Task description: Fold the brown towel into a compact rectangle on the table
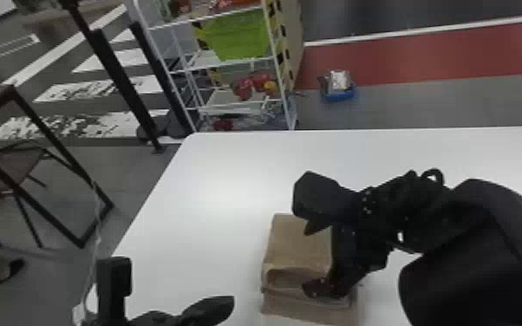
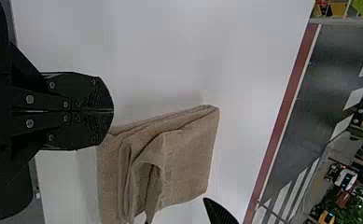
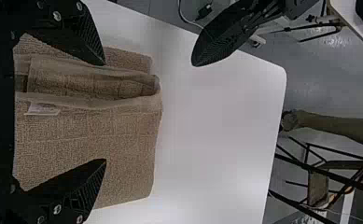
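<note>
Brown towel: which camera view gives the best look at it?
The left wrist view: the towel shows its layered folds with little covered. In the head view, the right gripper hides part of it. The right wrist view gives its surface and white tag close up, partly behind that gripper's open fingers.

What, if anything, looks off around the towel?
The brown towel's fold looks uneven: on the side nearest the robot, the upper layers bulge into a loose, open fold and stop short of the layer beneath, so the edges aren't flush. No spill or damage visible.
</note>
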